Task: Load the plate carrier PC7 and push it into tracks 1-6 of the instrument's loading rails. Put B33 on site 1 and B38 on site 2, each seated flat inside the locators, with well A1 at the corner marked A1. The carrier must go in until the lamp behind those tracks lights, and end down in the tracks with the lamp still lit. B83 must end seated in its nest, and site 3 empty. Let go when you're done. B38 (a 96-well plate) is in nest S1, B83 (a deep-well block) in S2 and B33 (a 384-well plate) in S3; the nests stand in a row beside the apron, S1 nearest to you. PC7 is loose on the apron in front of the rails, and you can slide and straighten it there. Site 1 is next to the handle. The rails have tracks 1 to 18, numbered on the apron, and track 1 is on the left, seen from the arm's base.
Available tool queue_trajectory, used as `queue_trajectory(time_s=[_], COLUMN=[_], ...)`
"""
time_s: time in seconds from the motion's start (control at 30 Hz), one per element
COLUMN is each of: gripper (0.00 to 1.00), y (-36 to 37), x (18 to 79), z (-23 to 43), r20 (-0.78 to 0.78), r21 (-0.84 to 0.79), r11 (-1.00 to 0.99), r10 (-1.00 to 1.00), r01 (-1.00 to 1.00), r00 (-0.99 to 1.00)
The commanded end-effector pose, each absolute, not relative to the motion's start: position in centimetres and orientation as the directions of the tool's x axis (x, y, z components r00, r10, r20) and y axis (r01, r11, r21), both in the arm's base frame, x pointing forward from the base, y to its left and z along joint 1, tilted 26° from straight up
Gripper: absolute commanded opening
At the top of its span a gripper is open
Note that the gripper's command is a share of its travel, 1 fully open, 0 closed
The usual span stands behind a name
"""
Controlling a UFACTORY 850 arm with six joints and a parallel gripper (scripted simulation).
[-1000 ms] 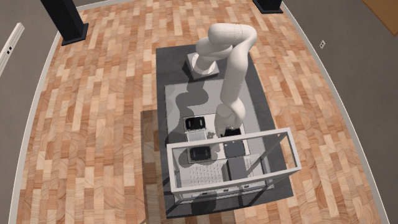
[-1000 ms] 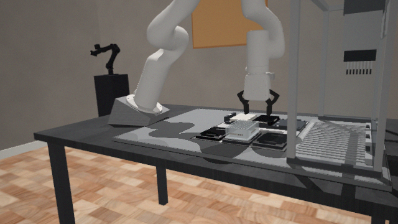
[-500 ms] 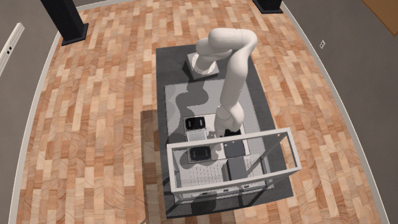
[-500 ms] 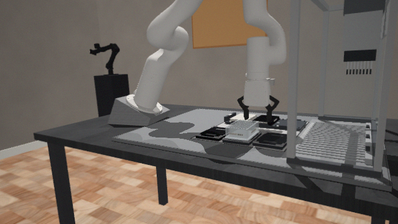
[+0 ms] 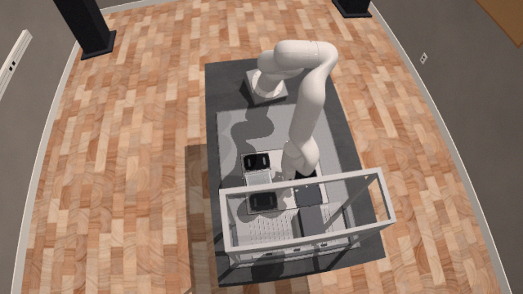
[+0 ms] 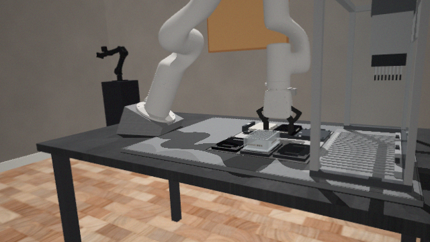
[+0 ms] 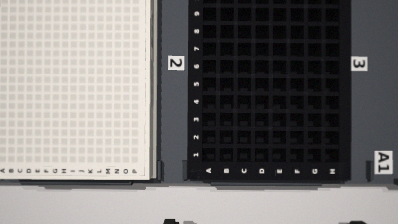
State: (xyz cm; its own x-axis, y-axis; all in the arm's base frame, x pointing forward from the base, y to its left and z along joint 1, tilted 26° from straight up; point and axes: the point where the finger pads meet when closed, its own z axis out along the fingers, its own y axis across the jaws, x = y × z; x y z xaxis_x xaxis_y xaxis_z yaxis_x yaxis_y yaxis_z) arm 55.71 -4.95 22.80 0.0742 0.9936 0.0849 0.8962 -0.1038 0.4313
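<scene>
In the wrist view the white 384-well plate B33 (image 7: pixel 75 87) lies on the carrier PC7 at the left. The black 96-well plate B38 (image 7: pixel 270 90) lies on the site between labels 2 (image 7: pixel 175 63) and 3 (image 7: pixel 358 63). Its row A, column 1 corner is at the lower left. An A1 mark (image 7: pixel 382 162) shows beside its lower right corner. My gripper (image 6: pixel 279 122) is open and low beside B38's column 1 end, with both fingers over the pale strip just off the carrier. Only the fingertips show at the wrist view's bottom edge. The deep-well block B83 (image 6: pixel 261 139) sits in the middle nest.
The nests on either side of B83 are empty (image 6: pixel 230 144) (image 6: pixel 291 151). The carrier's grey site 3 end (image 5: pixel 308 195) points toward the ribbed loading rails (image 6: pixel 359 151). The instrument's white frame posts (image 6: pixel 316 101) stand close to the right of my gripper.
</scene>
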Motion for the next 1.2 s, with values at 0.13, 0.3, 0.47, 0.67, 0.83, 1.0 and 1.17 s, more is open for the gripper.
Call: queue_trajectory(time_s=[0.13,0.3,0.47,0.67,0.83,1.0,1.17], gripper=[1.0,1.0,1.0,1.0,1.0,1.0,1.0], y=[-4.9,-4.9,-4.9,-4.9,-4.9,-4.9,-4.9], x=[55.9,56.0,56.2,56.3,56.4,56.6,56.6], z=[22.6,22.3,22.0,21.8,21.5,21.2,21.1], r20=[0.086,0.086,0.086,0.086,0.086,0.086,0.086], r21=[0.434,0.434,0.434,0.433,0.433,0.433,0.433], r11=[-0.104,-0.104,-0.104,-0.104,-0.104,-0.104,-0.104], r10=[0.994,0.994,0.994,0.994,0.994,0.994,0.994], r01=[0.895,0.895,0.895,0.895,0.895,0.895,0.895], r00=[0.074,0.074,0.074,0.074,0.074,0.074,0.074])
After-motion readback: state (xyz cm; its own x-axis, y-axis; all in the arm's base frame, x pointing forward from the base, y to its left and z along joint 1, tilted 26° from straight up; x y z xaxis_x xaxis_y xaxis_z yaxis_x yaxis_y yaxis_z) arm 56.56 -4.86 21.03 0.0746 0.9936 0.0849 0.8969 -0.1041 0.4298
